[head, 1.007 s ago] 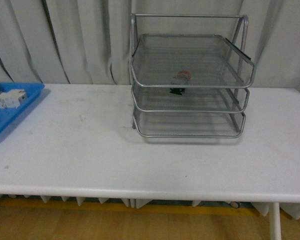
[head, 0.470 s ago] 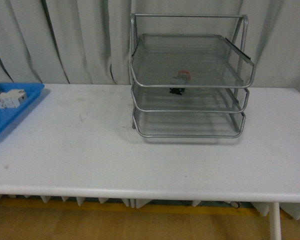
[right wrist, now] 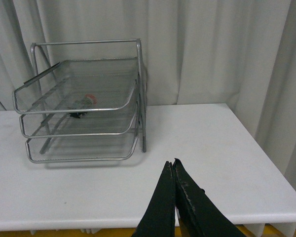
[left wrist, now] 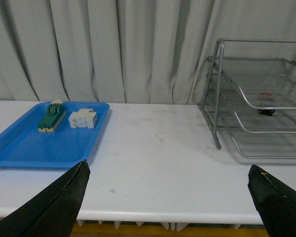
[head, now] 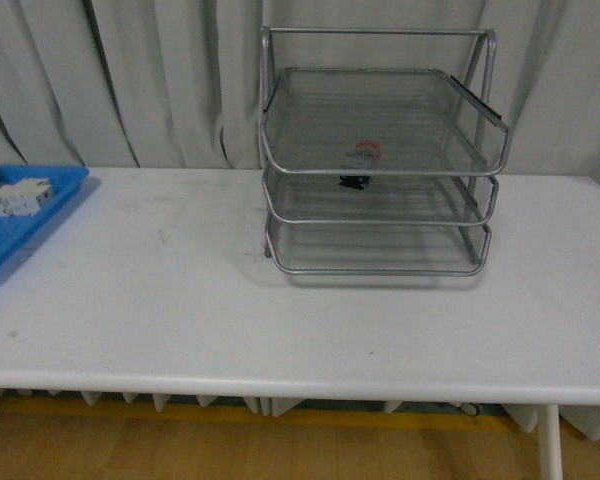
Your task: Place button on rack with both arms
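While sitting in the middle tray of the rack (head: pixel 380 150), button (head: pixel 365 153) shows red through the mesh, touched by neither gripper.
Left gripper (left wrist: pixel 170 202) spread wide above the near edge of the white table (head: pixel 180 300); right gripper (right wrist: pixel 173 170) pressed together on nothing, out in front of the rack. Off at the table's left end, blue tray (left wrist: pixel 39 145) with a green-topped block (left wrist: pixel 52 116) just beside a white component (left wrist: pixel 83 119).

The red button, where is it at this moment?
In the front view the red button lies in the middle tray of the wire-mesh rack, seen through the mesh near the top tray's front middle. The rack stands at the back of the white table.
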